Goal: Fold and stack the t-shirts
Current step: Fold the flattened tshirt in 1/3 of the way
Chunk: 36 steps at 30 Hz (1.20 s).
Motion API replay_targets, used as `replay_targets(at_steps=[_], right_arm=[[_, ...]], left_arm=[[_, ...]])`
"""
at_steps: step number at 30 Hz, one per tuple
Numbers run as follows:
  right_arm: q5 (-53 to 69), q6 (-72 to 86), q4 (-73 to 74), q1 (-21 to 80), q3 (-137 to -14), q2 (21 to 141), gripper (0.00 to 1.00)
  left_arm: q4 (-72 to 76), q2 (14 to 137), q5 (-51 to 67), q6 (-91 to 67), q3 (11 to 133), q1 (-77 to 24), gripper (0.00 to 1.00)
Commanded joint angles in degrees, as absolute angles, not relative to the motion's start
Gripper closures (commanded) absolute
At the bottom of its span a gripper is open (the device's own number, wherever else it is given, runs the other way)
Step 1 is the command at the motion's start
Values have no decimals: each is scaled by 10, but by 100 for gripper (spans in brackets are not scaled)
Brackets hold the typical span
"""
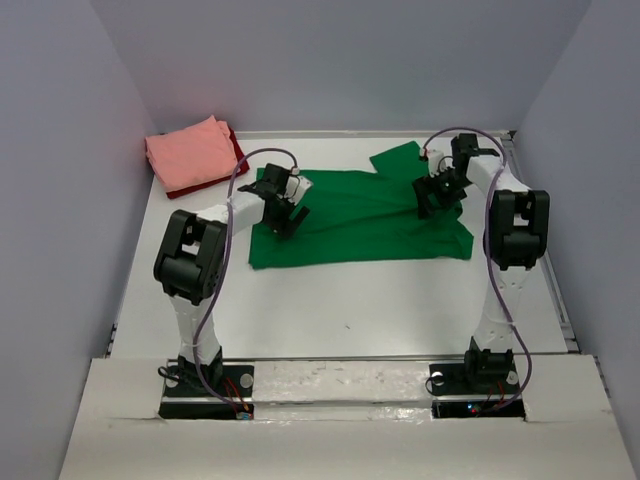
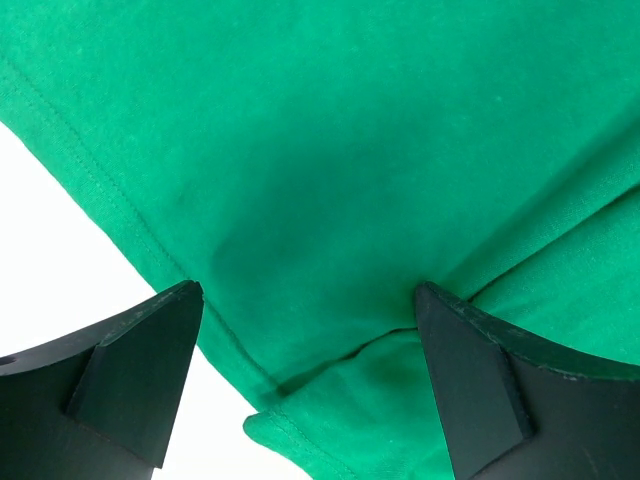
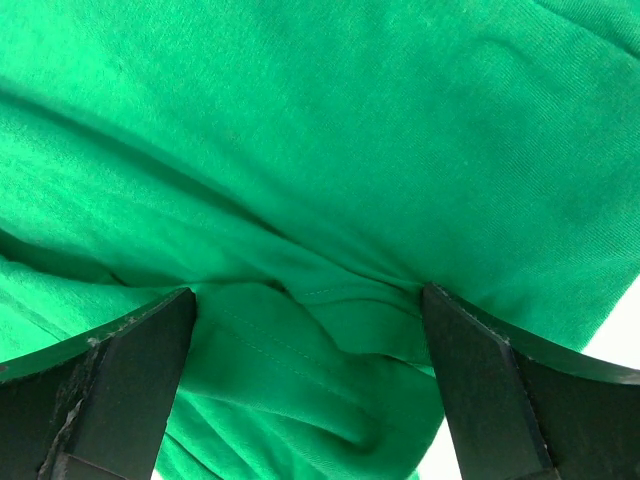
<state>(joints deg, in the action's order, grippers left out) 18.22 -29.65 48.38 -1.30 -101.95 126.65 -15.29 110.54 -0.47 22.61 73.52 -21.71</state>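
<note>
Pale grey walls enclose a white table [image 1: 350,310]. From above, the bright green short-sleeved cloth t-shirt [image 1: 360,215] lies spread mid-table. The folded salmon pink tee [image 1: 190,152] sits on the dark red tee [image 1: 238,150] in the far left corner. The left gripper [image 1: 285,215] and right gripper [image 1: 440,195] stand over the green cloth's two ends.

In the left wrist view, wide empty jaws straddle a stitched hem near a corner; closing here may pinch only one layer.

In the right wrist view, wide empty jaws hang above bunched folds; grabbing that lump could drag the fold crooked.
</note>
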Motion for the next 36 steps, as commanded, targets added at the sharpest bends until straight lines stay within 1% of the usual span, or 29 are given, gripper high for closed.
replay_targets(at_steps=[1, 7, 11, 14, 18, 22, 26, 29, 36], right_arm=[[152, -285, 541, -31, -963, 1271, 0], [170, -279, 537, -31, -955, 1268, 0], [188, -274, 553, -31, -983, 1281, 0], [209, -270, 558, -31, -1020, 1291, 0], [246, -266, 579, -31, -1114, 1314, 0], [276, -259, 590, -25, -1177, 1332, 0], [282, -254, 623, -14, -1278, 1362, 0], [276, -252, 628, -3, -1313, 1375, 0], [286, -247, 610, -3, -1333, 1364, 0]], left_arm=[[-245, 1105, -14, 238, 679, -218, 1], [-246, 1099, -10, 238, 678, -218, 1], [-254, 1113, -7, 240, 702, -219, 1], [-255, 1121, -5, 238, 729, -220, 1], [-268, 1142, -3, 241, 777, -225, 1], [-277, 1155, -5, 244, 814, -229, 1], [-297, 1169, -8, 250, 858, -231, 1], [-310, 1173, -18, 256, 889, -231, 1], [-324, 1177, -43, 261, 947, -229, 1]])
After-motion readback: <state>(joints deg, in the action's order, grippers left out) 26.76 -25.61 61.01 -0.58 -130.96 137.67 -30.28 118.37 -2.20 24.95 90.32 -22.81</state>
